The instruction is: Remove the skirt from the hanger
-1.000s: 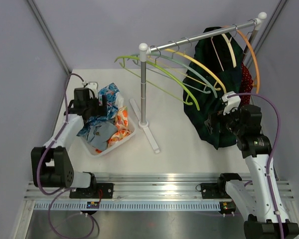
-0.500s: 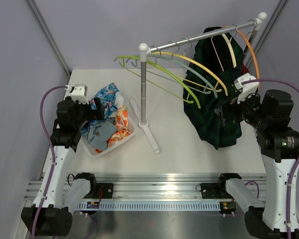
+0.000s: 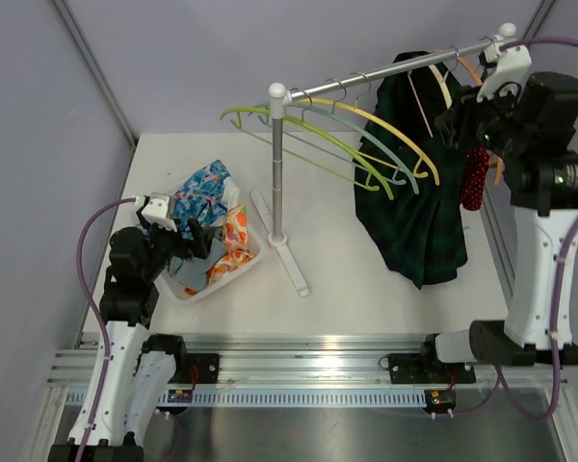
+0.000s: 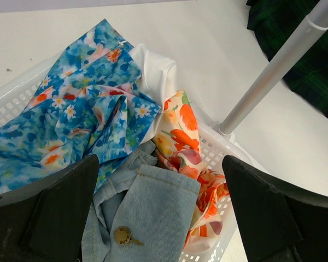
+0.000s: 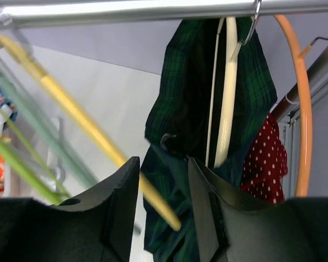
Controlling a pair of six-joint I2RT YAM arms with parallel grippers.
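Right tool (image 3: pixel 459 119) rose to the rail (image 3: pixel 366 75); left tool (image 3: pixel 195 241) retreated.

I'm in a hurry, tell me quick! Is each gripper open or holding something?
Left gripper: open, holding nothing.
Right gripper: open, holding nothing.

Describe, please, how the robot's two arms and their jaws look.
The left arm and right arm have white links and bulky black joints, each trailed by a purple cable. A white camera block tops each wrist. The jaws are broad and matt black.

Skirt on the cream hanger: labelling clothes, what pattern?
Dark green plaid skirt, clearest in the right wrist view.
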